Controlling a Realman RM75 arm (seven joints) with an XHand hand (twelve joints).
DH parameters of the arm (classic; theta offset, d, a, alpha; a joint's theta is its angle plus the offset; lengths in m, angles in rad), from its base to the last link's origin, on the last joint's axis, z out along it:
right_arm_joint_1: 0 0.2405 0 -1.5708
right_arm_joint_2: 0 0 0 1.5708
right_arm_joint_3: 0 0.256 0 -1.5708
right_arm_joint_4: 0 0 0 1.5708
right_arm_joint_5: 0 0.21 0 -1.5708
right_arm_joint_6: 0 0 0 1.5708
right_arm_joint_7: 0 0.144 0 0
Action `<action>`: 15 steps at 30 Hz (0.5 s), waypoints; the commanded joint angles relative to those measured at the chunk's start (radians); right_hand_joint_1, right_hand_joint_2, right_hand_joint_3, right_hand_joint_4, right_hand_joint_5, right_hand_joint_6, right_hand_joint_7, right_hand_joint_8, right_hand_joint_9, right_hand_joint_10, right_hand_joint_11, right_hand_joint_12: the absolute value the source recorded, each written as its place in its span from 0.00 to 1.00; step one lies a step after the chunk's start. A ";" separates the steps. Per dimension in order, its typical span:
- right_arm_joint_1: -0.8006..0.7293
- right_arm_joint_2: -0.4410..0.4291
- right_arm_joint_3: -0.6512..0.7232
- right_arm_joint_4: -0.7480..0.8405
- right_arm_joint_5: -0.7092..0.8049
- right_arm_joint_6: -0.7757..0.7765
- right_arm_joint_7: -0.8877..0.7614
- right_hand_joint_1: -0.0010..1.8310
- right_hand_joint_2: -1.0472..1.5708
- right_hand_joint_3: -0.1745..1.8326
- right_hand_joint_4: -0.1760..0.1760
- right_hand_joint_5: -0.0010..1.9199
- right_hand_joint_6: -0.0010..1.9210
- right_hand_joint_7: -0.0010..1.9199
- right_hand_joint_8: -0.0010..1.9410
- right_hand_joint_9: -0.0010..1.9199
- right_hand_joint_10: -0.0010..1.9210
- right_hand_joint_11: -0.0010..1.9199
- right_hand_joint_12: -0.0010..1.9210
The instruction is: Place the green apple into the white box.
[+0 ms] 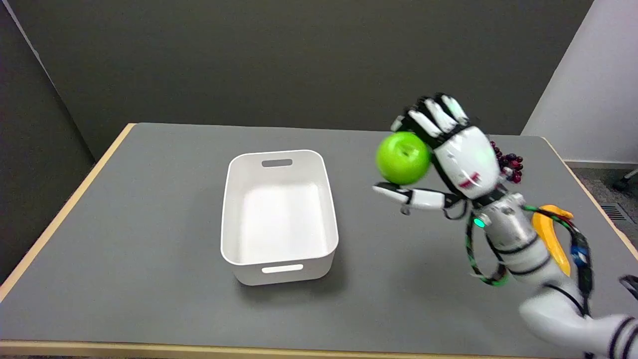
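Note:
My right hand holds the green apple in the air above the table, to the right of the white box. The apple sits between the thumb below and the fingers curled over its top. The white box is a rounded rectangular tub with handle slots, standing left of centre with nothing in it. A gap of grey tabletop lies between the apple and the box's right wall.
A bunch of dark red grapes lies on the table behind my wrist. A yellow banana lies at the right, partly hidden by my forearm. The grey table has a wooden edge on the left and front.

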 commanded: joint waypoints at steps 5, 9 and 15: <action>0.507 -0.289 -0.270 -0.051 -0.171 -0.492 0.008 0.50 0.75 0.53 0.40 0.35 0.93 0.00 1.00 0.22 1.00 0.04 1.00; 0.521 -0.330 -0.305 -0.114 -0.162 -0.561 0.008 0.50 0.75 0.53 0.40 0.35 0.93 0.00 1.00 0.22 1.00 0.05 1.00; 0.497 -0.373 -0.346 -0.181 -0.108 -0.596 0.009 0.51 0.75 0.53 0.40 0.35 0.93 0.00 1.00 0.23 1.00 0.05 1.00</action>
